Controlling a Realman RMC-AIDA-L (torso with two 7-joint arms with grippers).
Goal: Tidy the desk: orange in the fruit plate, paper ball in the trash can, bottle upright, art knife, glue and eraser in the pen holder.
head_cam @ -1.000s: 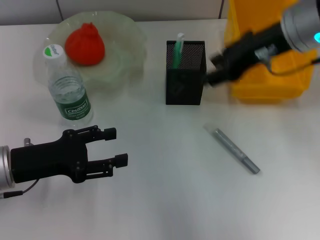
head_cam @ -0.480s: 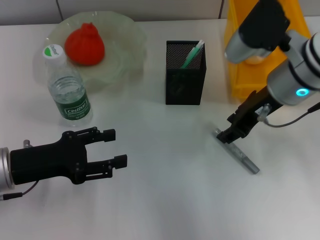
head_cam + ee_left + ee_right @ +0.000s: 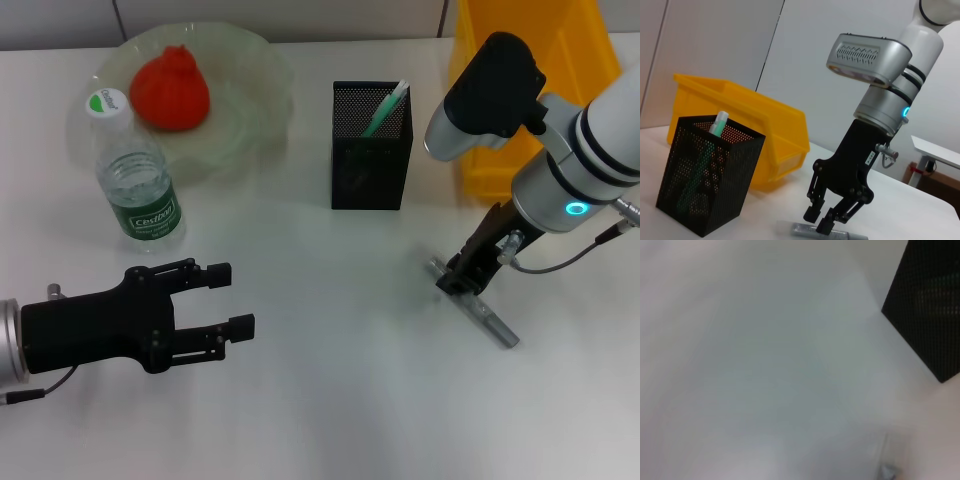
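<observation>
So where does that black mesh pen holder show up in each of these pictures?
Head view: pen holder stands upper middle, left of the yellow bin.
Left wrist view: at left, in front of the same bin.
Right wrist view: only a dark corner; no bin visible.

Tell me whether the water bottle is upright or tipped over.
Upright: the bottle stands on its base on the table, white cap on top, beside the plate.

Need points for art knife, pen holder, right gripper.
art knife (image 3: pixel 490 322), head view, bare middle of the grey handle.
pen holder (image 3: pixel 369 175), head view, front mesh wall.
right gripper (image 3: pixel 819 222), left wrist view, midway between fingertips, over the knife.
</observation>
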